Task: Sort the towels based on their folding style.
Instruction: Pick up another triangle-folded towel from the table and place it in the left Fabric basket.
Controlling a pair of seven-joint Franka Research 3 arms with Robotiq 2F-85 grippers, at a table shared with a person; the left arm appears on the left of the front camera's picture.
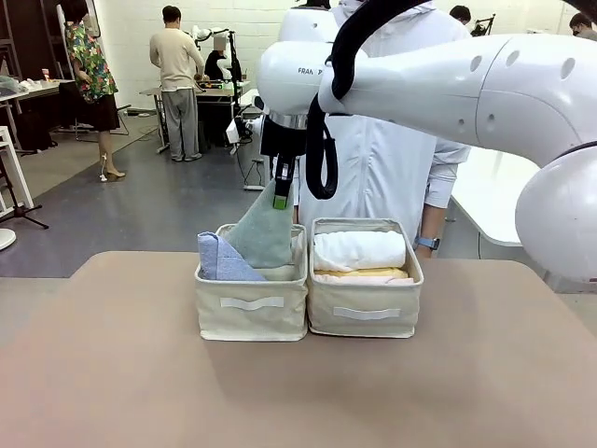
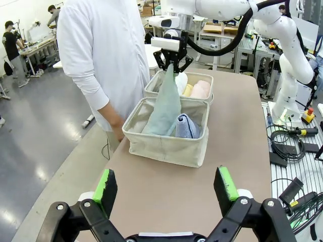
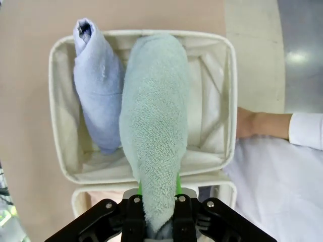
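Note:
My right gripper (image 1: 281, 198) is shut on the tip of the grey-green cone towel (image 1: 264, 238), whose wide end rests inside the left cream basket (image 1: 252, 308). Seen from the right wrist, this towel (image 3: 154, 131) rises between the fingers (image 3: 133, 214). The lavender-blue cone towel (image 1: 222, 259) leans beside it in the same basket. The right basket (image 1: 364, 317) holds the white roll (image 1: 359, 250), the yellow roll (image 1: 364, 274) and the pink roll (image 2: 202, 89). The dark grey roll is hidden. My left gripper (image 2: 165, 182) hangs open above bare table, well short of the baskets.
A person in a white coat (image 1: 382, 168) stands just behind the baskets, a hand (image 3: 252, 123) near the left basket's rim (image 3: 229, 101). The tan table (image 1: 140, 373) has free room in front and to both sides.

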